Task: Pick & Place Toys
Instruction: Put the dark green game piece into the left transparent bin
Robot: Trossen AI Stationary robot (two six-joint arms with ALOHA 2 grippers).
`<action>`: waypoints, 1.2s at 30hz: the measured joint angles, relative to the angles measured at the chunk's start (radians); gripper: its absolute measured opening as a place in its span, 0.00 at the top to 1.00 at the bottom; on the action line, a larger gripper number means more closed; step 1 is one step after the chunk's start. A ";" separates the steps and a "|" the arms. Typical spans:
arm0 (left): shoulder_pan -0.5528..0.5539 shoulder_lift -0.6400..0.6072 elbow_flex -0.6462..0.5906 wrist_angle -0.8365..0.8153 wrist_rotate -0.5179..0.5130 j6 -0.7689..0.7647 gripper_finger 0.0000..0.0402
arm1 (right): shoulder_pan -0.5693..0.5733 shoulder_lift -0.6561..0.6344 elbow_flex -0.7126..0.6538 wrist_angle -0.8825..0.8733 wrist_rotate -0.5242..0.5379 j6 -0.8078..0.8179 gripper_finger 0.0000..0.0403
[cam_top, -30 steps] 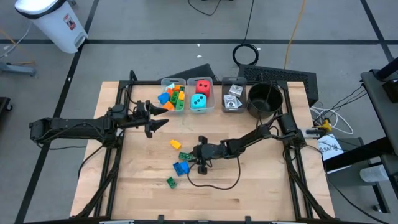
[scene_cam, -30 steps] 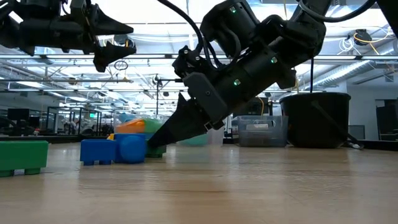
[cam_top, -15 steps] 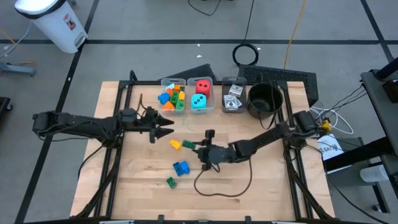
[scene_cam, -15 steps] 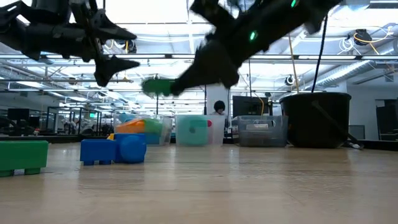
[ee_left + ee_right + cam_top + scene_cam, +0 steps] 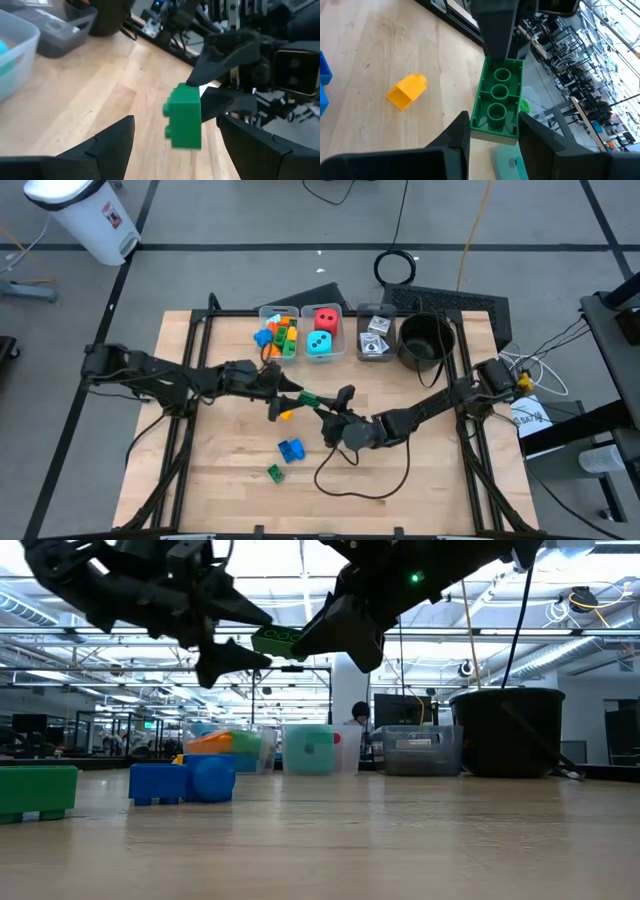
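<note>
The right end effector (image 5: 318, 408) holds a green brick (image 5: 306, 398) pinched between its fingers, lifted clear above the counter (image 5: 420, 470). The left end effector (image 5: 290, 393) faces it with fingers spread wide, the brick's far end between their tips. A yellow brick (image 5: 407, 90) lies on the counter below them.

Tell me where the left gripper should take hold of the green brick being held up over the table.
Grip the free end of the green brick, the part sticking out past the right gripper, which pinches its other end in mid-air. The left gripper faces it with jaws open, so closing straight ahead across the brick's flat side faces looks best.
</note>
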State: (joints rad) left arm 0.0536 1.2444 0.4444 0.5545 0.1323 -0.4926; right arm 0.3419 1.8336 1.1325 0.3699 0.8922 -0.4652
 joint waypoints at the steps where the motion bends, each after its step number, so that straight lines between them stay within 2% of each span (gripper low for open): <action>1: -0.004 0.023 0.017 -0.002 0.000 0.004 0.26 | -0.001 0.000 -0.002 0.002 0.000 0.000 0.75; 7: -0.001 0.123 0.106 -0.004 0.006 0.001 0.26 | -0.001 0.000 -0.010 0.014 -0.001 -0.013 0.75; 9: -0.001 0.146 0.125 -0.005 0.034 0.028 0.29 | -0.001 0.000 -0.010 0.014 -0.001 -0.015 0.75; 12: -0.004 0.170 0.144 -0.005 0.080 0.040 0.40 | -0.001 0.000 -0.010 0.014 0.000 -0.013 0.75; 16: -0.002 0.178 0.149 -0.007 0.079 0.043 0.65 | -0.001 0.000 -0.010 0.015 0.000 -0.006 0.74; 18: 0.003 0.178 0.150 -0.007 0.076 0.050 0.77 | -0.001 0.000 -0.010 0.006 0.005 0.024 0.71; 22: 0.049 0.145 0.150 -0.041 0.088 0.076 0.78 | -0.002 -0.011 -0.010 -0.008 0.005 0.148 0.56; 25: 0.109 0.084 0.151 -0.107 0.064 0.098 0.78 | -0.002 -0.062 -0.010 -0.089 -0.001 0.227 0.47; 28: 0.164 0.007 0.151 -0.200 -0.040 0.159 0.78 | 0.001 -0.130 -0.020 -0.214 -0.007 0.335 0.40; 30: 0.204 -0.038 0.151 -0.258 -0.181 0.222 0.78 | 0.000 -0.176 -0.037 -0.248 -0.006 0.406 0.39; 33: 0.266 -0.064 0.151 -0.338 -0.433 0.283 0.78 | -0.002 -0.248 -0.099 -0.259 -0.005 0.458 0.38; 36: 0.341 -0.045 0.151 -0.376 -0.547 0.312 0.78 | -0.015 -0.297 -0.181 -0.192 -0.007 0.461 0.38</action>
State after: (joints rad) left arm 0.3942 1.1998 0.5949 0.1788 -0.4150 -0.1805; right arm 0.3268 1.5370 0.9511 0.1783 0.8857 -0.0042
